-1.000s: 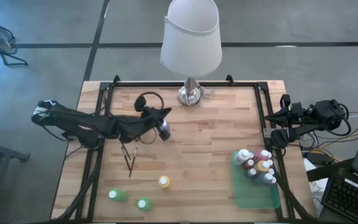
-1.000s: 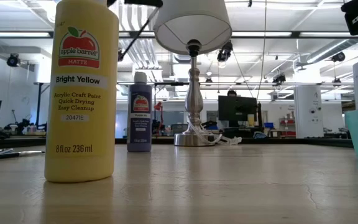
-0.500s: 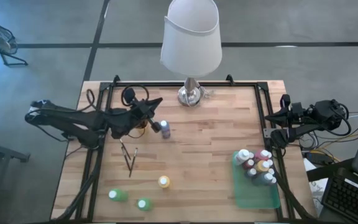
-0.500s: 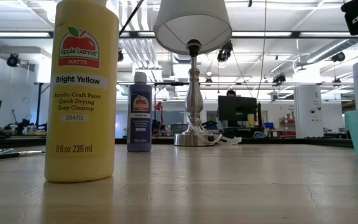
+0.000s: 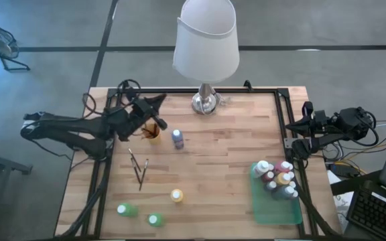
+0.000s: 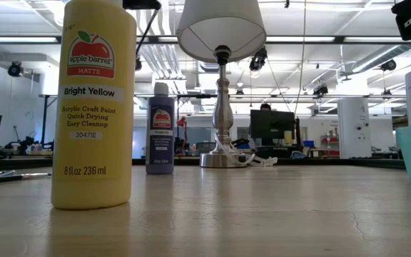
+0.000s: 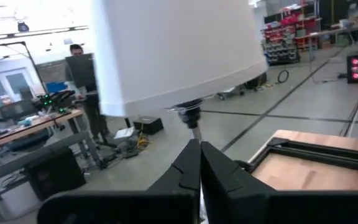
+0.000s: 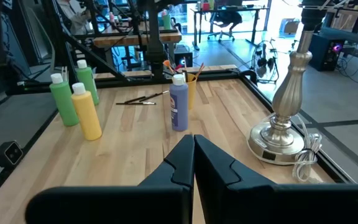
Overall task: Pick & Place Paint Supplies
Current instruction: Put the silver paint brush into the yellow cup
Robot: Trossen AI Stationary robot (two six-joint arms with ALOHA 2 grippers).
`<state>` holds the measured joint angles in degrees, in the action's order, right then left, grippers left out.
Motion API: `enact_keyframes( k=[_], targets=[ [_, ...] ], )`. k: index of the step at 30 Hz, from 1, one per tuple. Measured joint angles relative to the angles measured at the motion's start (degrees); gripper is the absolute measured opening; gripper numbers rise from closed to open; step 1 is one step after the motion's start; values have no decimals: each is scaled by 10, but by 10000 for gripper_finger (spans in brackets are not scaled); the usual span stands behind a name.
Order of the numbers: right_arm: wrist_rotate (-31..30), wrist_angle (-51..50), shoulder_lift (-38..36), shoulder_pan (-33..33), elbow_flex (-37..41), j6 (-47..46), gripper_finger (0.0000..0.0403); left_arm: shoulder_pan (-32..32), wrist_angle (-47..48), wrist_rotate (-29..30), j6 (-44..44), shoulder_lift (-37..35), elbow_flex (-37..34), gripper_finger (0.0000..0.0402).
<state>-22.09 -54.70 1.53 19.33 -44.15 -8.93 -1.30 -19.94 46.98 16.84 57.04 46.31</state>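
Left gripper [image 5: 158,102]: jaws closed, empty, 10 o'clock of purple bottle [image 5: 177,139] | Right gripper [image 8: 193,144]: jaws closed, empty, 3 o'clock table edge

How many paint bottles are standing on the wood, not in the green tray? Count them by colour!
Purple bottle: 1
Yellow bottle: 1
Green bottles: 2
Total: 4

The lamp [image 5: 206,40] is standing at the table's far edge, its shade overhanging the boards there. A purple bottle [image 5: 177,139] and brushes [image 5: 139,169] are occupying the left-centre. Bare wood [image 5: 223,157] is lying open between these and the green tray [image 5: 277,209], which is crowding the near right corner.
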Motion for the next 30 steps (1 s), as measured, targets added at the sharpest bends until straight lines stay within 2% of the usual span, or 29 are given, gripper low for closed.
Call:
enact_keyframes(
  k=[3, 16, 21, 30],
  targets=[
    [0, 0, 0, 0, 0, 0, 8, 7, -23, -15, -4, -36, -30, 2],
    [0, 0, 0, 0, 0, 0, 8, 12, -271, -72, -60, -143, -242, 1],
    [0, 0, 0, 0, 0, 0, 8, 12, -277, -72, -106, -160, -275, 1],
    [0, 0, 0, 0, 0, 0, 8, 11, -243, -72, -125, -161, -279, 1]
  ],
)
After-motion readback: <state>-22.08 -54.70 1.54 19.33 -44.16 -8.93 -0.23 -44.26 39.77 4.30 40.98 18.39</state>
